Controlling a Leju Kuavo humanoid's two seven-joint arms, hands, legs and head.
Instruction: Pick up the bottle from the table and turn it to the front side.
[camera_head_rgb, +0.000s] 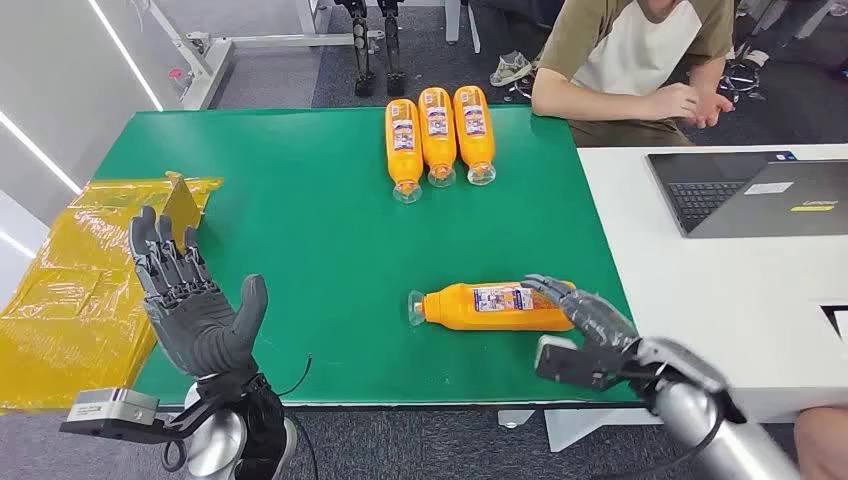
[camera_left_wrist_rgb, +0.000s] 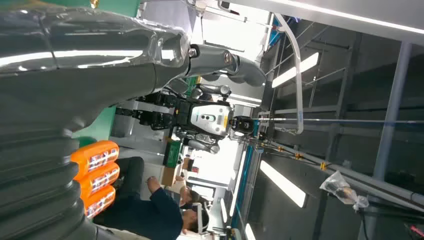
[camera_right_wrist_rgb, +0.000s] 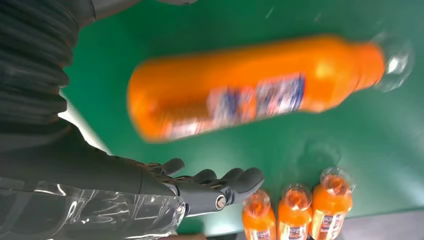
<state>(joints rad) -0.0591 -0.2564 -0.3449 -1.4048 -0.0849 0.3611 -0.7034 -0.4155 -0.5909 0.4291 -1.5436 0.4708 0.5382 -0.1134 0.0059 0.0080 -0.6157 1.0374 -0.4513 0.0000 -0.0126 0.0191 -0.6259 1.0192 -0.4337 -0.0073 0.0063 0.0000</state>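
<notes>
One orange bottle (camera_head_rgb: 490, 306) lying on its side on the green table (camera_head_rgb: 300, 210), cap toward the robot's left, label facing up. Right hand (camera_head_rgb: 585, 318) right at the fat end of it, fingers (camera_right_wrist_rgb: 220, 181) stretched out and apart, holding nothing. Touching the bottle or just beside it? Too hard to tell; blurry in the right wrist view. Left hand (camera_head_rgb: 190, 300) up in the air near the left edge of the table, wide open, palm showing, nothing in it, well apart from the bottle.

Three more orange bottles (camera_head_rgb: 438, 140) in a neat row at the far side. A person (camera_head_rgb: 630, 60) sitting just behind them, next to a white desk with a laptop (camera_head_rgb: 750, 190). Yellow plastic wrap (camera_head_rgb: 80, 290) off to the left.

Probably pulling away from it. Round and smooth, so easy to roll away with a small push. Fingers closing too near the end? Likely to slip out and slide off. Close to the near edge too, so a bump could knock it to the floor.
</notes>
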